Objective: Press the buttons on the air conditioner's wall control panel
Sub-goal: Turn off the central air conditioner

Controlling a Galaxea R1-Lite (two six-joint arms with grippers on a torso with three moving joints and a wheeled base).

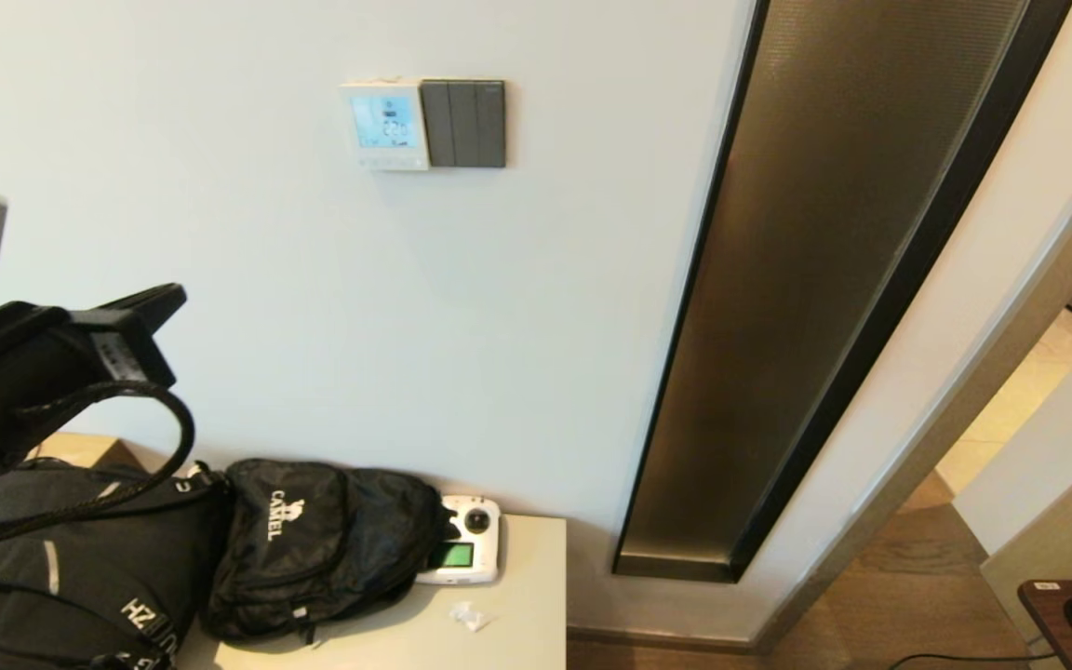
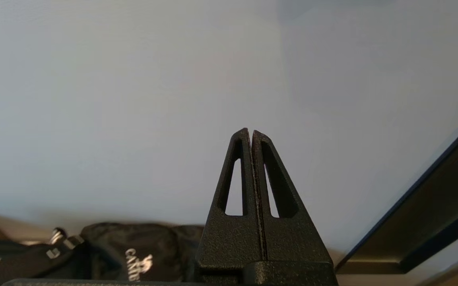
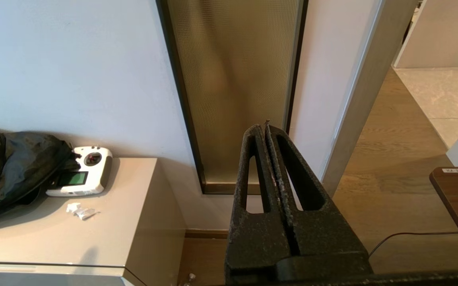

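Soft, even daylight fills the room, brightest on the tiled floor right of the bronze glass panel. The wall is shadowless apart from faint shade beneath the lit control panel. Straight lines beside the glass panel bow towards the head view's edges. Bags look blurred in the left wrist view.

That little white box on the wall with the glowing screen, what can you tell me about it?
It is the air conditioner's wall control panel, a small square of white plastic mounted flat on the pale wall. Most of its face is a rectangular screen lit pale blue, showing digits too small to read surely. Below the screen, along the bottom edge, runs a row of tiny pale buttons. Its right side sits directly against a dark grey switch plate with three tall rockers. Nothing else touches it; the left gripper is well below, to its left.
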